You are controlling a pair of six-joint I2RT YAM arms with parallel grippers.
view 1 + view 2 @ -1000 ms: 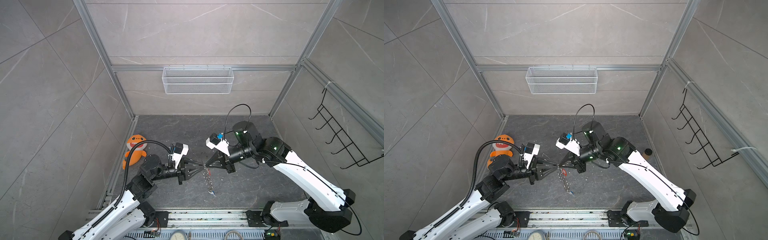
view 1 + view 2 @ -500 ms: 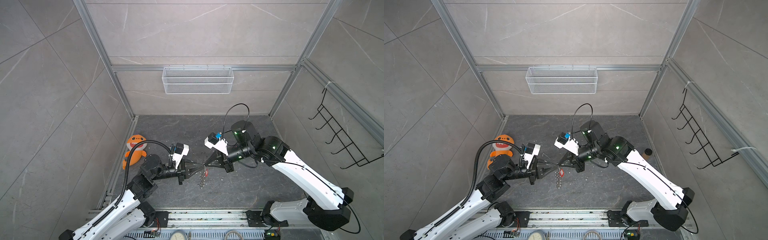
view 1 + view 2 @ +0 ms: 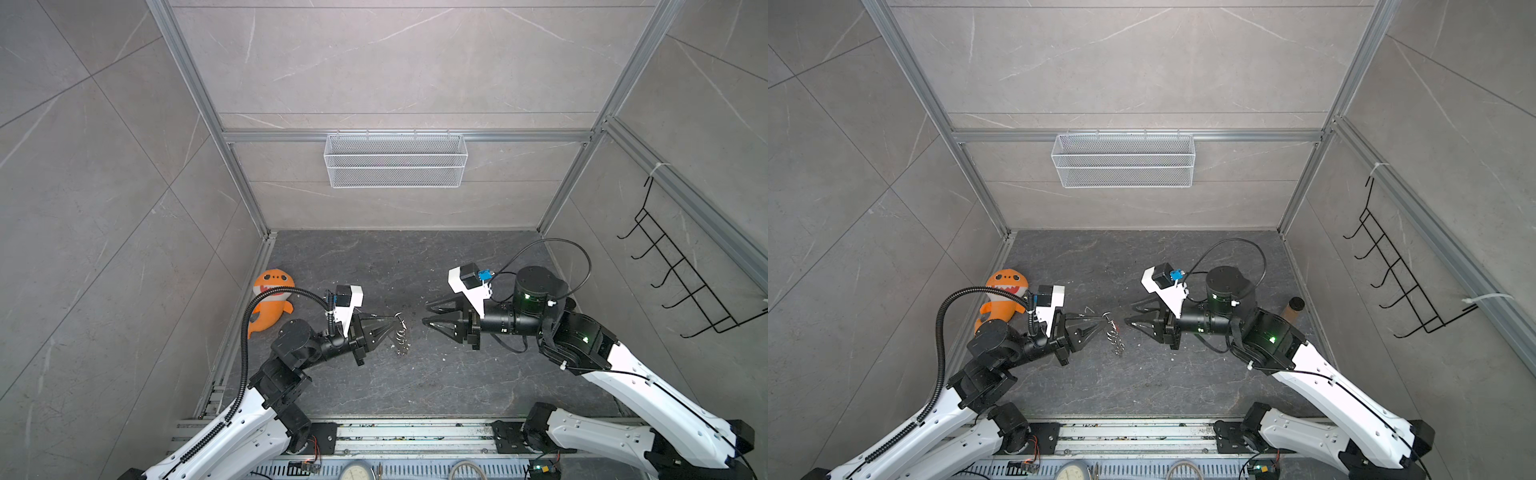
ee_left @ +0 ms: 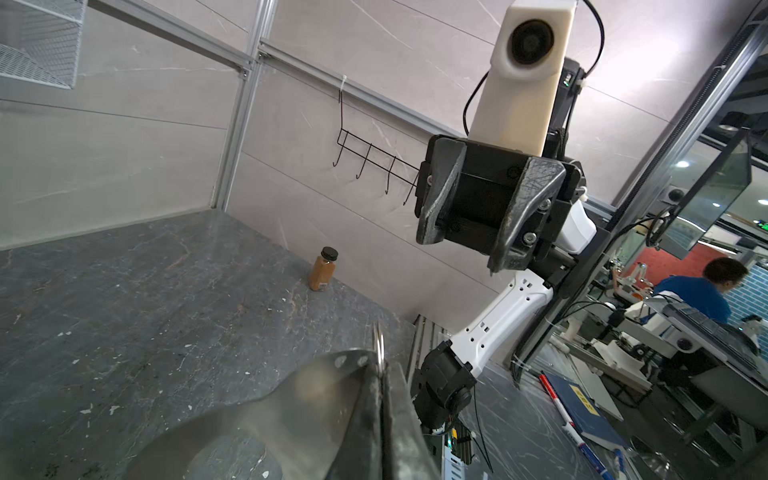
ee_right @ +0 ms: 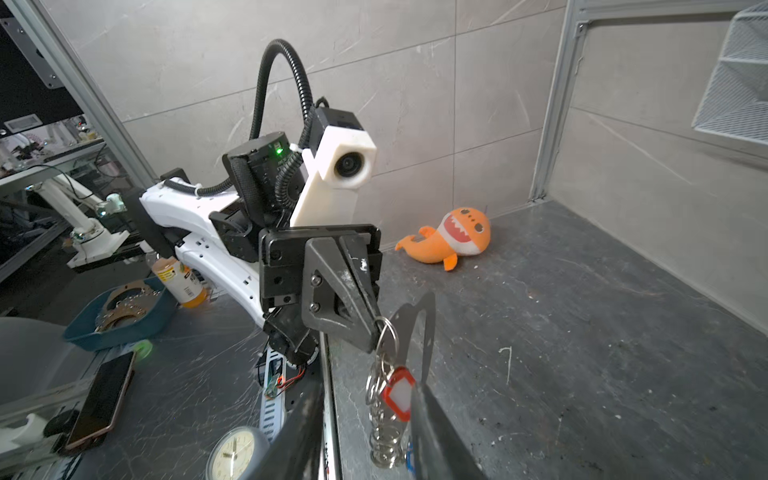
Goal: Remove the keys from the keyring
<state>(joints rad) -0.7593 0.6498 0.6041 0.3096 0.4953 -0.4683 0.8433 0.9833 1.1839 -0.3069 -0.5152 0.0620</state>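
The keyring (image 5: 382, 432), a short chain of silvery rings, hangs straight down from my left gripper (image 3: 395, 322), which is shut on its top ring (image 4: 379, 343). The keys hang on the chain. One has a red tag with a white label (image 5: 399, 388). The other's blue tag (image 5: 409, 459) peeks out low down, half hidden by a right finger. In both top views the chain (image 3: 1115, 336) dangles well above the floor. My right gripper (image 3: 424, 313) stands open, empty, a short gap right of the chain. In the left wrist view its spread fingers (image 4: 440, 195) face me.
An orange shark plush (image 3: 270, 303) lies by the left wall. A small brown bottle (image 3: 1293, 309) stands near the right wall. A white wire basket (image 3: 395, 160) hangs on the back wall, and a black hook rack (image 3: 685, 282) on the right wall.
My right gripper has opened, let go of the keyring and drawn back to the right. The left gripper closed on the top ring and now carries the chain alone.
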